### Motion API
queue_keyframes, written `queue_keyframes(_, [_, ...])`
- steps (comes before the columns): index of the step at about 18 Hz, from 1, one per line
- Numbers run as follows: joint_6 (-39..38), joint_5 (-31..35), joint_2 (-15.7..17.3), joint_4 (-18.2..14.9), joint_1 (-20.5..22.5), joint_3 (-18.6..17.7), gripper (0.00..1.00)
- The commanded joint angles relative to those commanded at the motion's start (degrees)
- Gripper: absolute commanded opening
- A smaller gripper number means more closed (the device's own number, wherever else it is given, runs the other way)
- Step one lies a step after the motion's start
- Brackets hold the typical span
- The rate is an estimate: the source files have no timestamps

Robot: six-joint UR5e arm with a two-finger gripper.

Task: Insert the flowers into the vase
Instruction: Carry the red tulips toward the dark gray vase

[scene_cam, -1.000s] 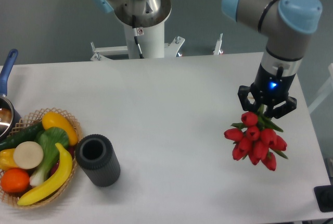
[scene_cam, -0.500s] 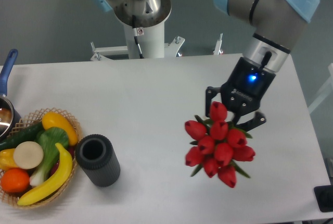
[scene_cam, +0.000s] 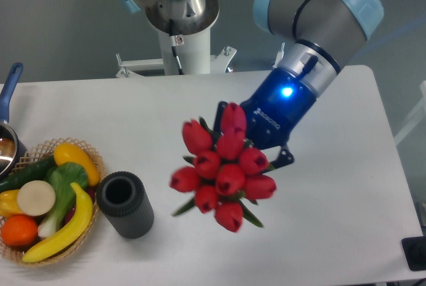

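Flowers (scene_cam: 223, 169) clenched in the gripper (scene_cam: 256, 143), aloft right of the vase (scene_cam: 125, 204), well apart

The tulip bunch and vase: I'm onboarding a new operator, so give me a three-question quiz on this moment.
1. True or false: the tulip bunch is already inside the vase.
2. What holds the tulips? A) the gripper B) the wicker basket C) the table
3. Which side of the vase in the picture has the tulips?

Key: 1. False, they hang in the air. 2. A. 3. Its right.
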Motion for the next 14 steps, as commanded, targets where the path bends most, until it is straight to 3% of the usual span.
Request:
queue_keyframes(3, [1.0,-6.0,-1.5,2.8,-0.3,0.0,0.0])
queue_keyframes(7, [1.8,-6.8,-3.2,6.2,-2.8,-0.9,0.0])
queue_keyframes(14, [5.0,-7.8,-3.8,6.5,-5.0,-4.7,0.0])
